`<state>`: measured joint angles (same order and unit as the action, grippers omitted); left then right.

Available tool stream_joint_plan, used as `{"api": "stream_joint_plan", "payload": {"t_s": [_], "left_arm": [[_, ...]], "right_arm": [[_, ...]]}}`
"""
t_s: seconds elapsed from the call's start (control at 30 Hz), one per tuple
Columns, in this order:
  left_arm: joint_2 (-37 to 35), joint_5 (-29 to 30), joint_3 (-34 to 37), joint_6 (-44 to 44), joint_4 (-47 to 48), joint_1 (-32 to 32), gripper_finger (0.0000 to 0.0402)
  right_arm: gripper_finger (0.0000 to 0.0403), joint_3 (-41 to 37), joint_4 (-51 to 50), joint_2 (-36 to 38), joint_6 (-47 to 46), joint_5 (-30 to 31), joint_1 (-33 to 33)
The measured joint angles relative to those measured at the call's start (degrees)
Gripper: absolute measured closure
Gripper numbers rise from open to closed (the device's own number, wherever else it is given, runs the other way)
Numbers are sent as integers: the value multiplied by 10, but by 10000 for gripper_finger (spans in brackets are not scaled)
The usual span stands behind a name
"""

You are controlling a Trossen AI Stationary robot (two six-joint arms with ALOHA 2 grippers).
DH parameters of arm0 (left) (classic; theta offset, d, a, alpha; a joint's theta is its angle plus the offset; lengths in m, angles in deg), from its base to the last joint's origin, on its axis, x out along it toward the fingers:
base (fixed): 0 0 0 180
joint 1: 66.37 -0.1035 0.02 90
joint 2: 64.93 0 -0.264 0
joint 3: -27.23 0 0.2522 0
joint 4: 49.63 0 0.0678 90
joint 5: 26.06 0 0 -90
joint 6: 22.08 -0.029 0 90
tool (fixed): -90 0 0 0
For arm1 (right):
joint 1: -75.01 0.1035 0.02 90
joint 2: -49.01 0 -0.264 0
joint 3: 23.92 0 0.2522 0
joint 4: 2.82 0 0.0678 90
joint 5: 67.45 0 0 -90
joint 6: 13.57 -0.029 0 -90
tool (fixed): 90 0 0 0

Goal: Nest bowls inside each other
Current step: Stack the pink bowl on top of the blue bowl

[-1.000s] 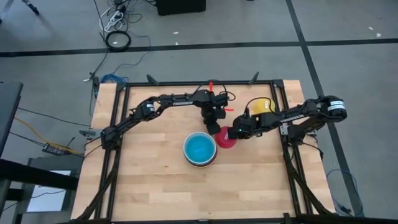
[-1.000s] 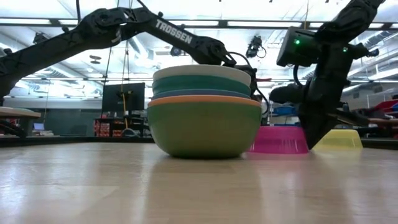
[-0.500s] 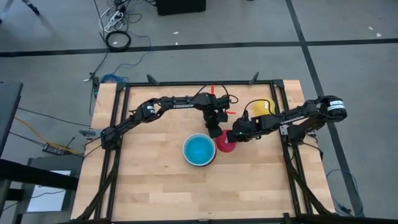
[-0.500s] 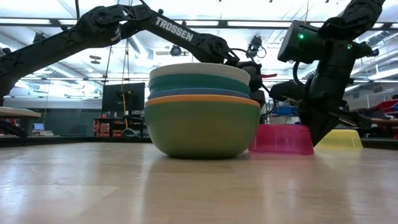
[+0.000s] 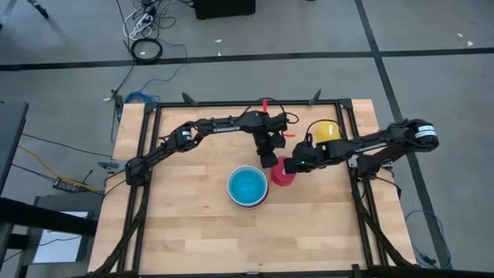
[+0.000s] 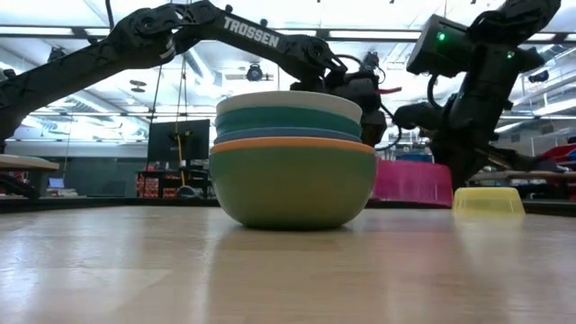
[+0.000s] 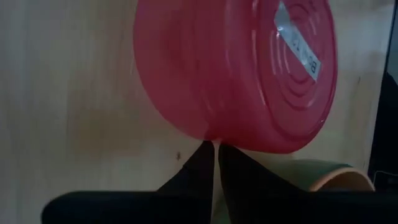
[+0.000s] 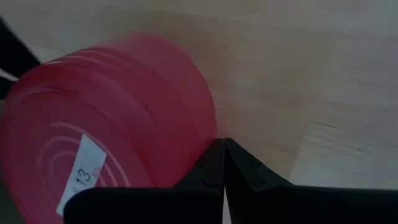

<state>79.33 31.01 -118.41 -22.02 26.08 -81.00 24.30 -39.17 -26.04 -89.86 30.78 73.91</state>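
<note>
- High view: a stack of round smooth plastic bowls [image 5: 248, 186], its top inside bright blue, stands near the middle of the wooden bench [image 5: 177, 232].
- High view: a round red plastic bowl [image 5: 282, 173] is held bottom-up in the air just beside the stack, on the side toward the bench's right edge.
- High view: a round yellow plastic bowl [image 5: 323, 131] sits near the far right corner of the bench, well apart from the stack.
- High view: the left gripper [image 5: 269, 161] is at the red bowl's far rim; the right gripper [image 5: 292, 165] is at its right side.
- Low view: the stack [image 6: 292, 158] shows, from the bottom, green, orange, blue, teal and white bowls.
- Low view: the red bowl [image 6: 412, 183] appears behind the stack, raised above the bench surface; the yellow bowl [image 6: 488, 201] rests upside down on the bench.
- Left wrist view: the left gripper's fingers [image 7: 200, 169] are pressed almost together, pinching the rim of the red bowl [image 7: 236, 68]; a white label on its ribbed base is visible.
- Right wrist view: the right gripper's fingers [image 8: 244, 167] are together, tips touching the wall of the red bowl [image 8: 106, 137]; whether they hold it cannot be told.
</note>
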Motion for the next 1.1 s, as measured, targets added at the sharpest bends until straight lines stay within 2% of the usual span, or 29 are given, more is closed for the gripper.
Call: {"api": "stream_joint_plan", "payload": {"t_s": [0.2, 0.57, 0.93, 1.1], "left_arm": [[-6, 0, -30, -6, 30, 0, 365], [-60, 7, -29, -13, 86, 2, 365], [-145, 113, -30, -17, 210, 23, 365], [-176, 162, -30, -11, 277, 47, 365]], "right_arm": [[403, 7, -16, 35, 19, 2, 0], [403, 132, -125, 40, 105, 52, -1], [403, 224, -113, 27, 148, 82, 43], [403, 277, -94, -47, 168, 76, 70]]}}
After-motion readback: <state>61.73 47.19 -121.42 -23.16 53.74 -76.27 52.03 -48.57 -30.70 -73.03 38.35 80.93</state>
